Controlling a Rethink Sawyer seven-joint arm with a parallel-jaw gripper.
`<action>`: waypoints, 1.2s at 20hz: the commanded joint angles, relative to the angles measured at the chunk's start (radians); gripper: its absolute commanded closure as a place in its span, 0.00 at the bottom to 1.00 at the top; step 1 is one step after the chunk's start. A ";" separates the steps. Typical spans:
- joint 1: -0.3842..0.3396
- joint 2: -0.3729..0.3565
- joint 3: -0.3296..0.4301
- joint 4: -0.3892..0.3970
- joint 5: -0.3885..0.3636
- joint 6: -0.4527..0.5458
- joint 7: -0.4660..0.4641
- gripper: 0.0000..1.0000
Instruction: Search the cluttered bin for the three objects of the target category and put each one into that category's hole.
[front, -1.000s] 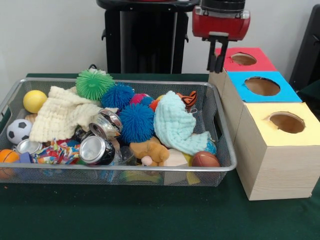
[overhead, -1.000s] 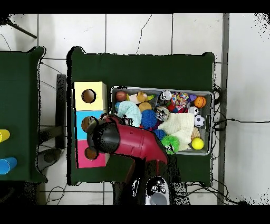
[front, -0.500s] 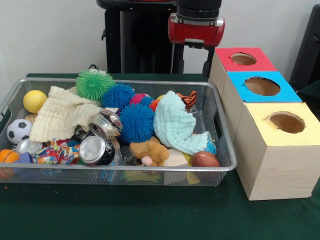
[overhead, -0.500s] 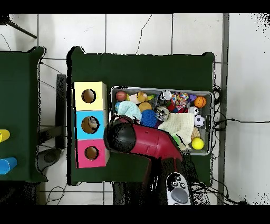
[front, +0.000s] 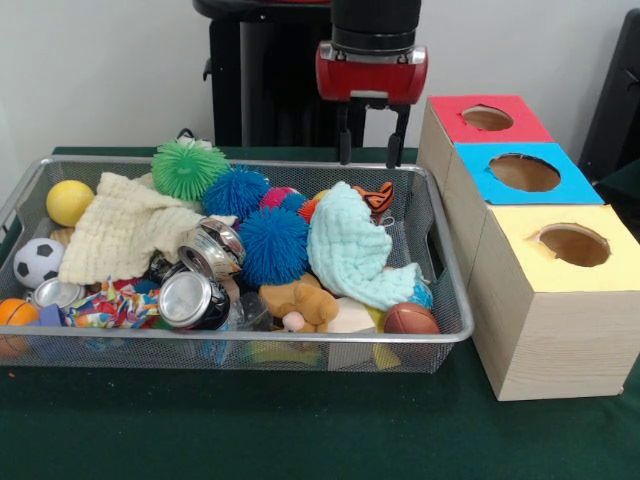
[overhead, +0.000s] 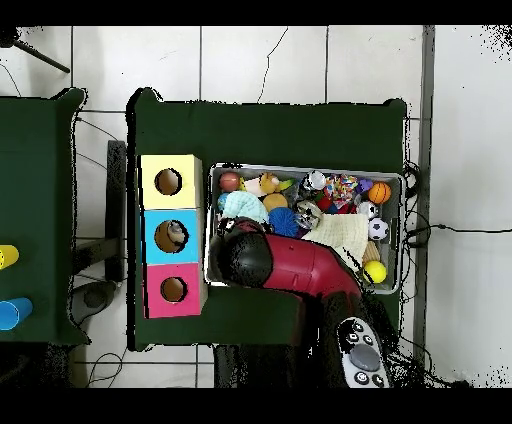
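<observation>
Above the far rim of the wire bin (front: 440, 300) the red and black arm (front: 372, 60) hangs straight down, its pincer (front: 370, 150) open with both dark fingers spread apart and nothing between them, the tips level with the bin's back edge and just beside the red-topped box (front: 485, 115). Beneath and in front of it the bin is packed: a green spiky ball (front: 190, 168), two blue spiky balls (front: 272, 245), a pale blue cloth (front: 350, 250), a cream cloth (front: 120, 228), crushed cans (front: 190, 298), a yellow ball (front: 69, 202), a small soccer ball (front: 38, 262), a tan plush toy (front: 300, 300) and a brown football (front: 411, 319). Right of the bin, the blue-topped box (front: 525, 172) and yellow-topped box (front: 570, 245) stand in a row with the red one, touching, each with a round hole. From overhead the arm's red shell (overhead: 300, 268) covers the bin's near corner (overhead: 214, 278) and hides the pincer, yet that view alone shows a small object lying inside the blue box's hole (overhead: 175, 235), while the other two holes look dark. All rests on the green worktop (front: 300, 430).
</observation>
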 joint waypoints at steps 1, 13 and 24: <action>-0.050 0.043 0.112 0.077 -0.096 -0.099 0.009 0.00; -0.164 0.073 0.174 0.007 -0.214 -0.061 -0.051 0.00; -0.262 0.100 0.233 -0.038 -0.264 0.022 -0.093 0.00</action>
